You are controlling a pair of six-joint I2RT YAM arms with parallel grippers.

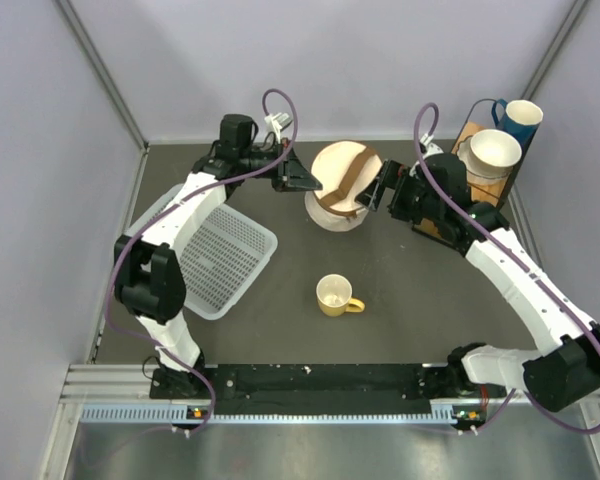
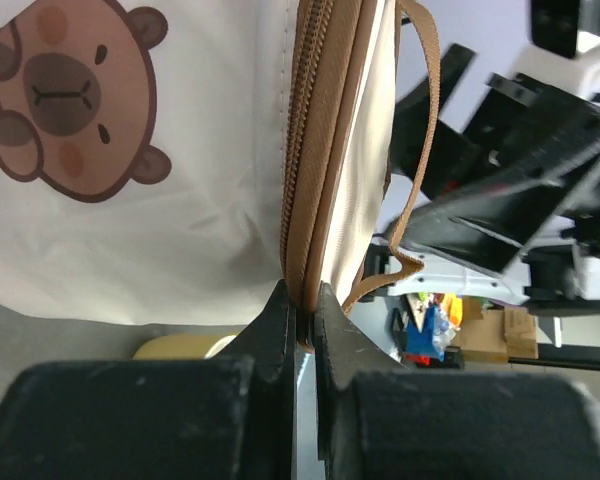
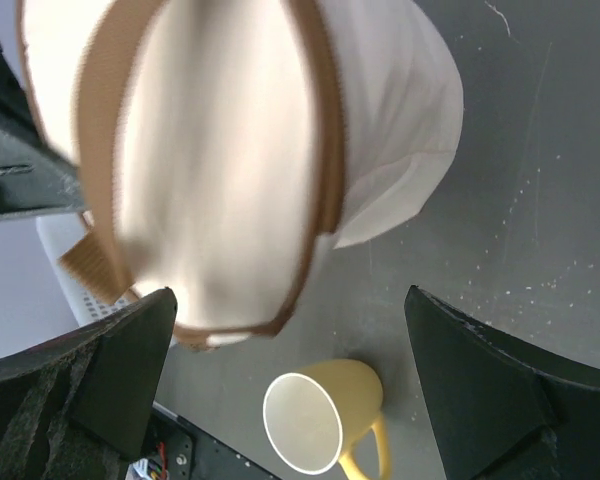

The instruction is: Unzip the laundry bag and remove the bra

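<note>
The cream laundry bag [image 1: 342, 190] with brown strap and trim is held up above the table's back middle, its round lid zipped. My left gripper [image 1: 308, 182] is at its left side. In the left wrist view this gripper [image 2: 302, 300] is shut on the bag's brown zip trim [image 2: 310, 150], next to a bear print [image 2: 65, 100]. My right gripper [image 1: 373, 190] is open just right of the bag. In the right wrist view it [image 3: 288, 295] is empty, with the bag [image 3: 230, 150] above and between its spread fingers [image 3: 120, 370]. The bra is hidden.
A yellow mug [image 1: 336, 295] stands in front of the bag, also in the right wrist view [image 3: 320, 420]. A white plastic lattice basket [image 1: 220, 262] lies at the left. A rack with white bowls [image 1: 492, 152] and a blue cup [image 1: 518, 118] stands back right.
</note>
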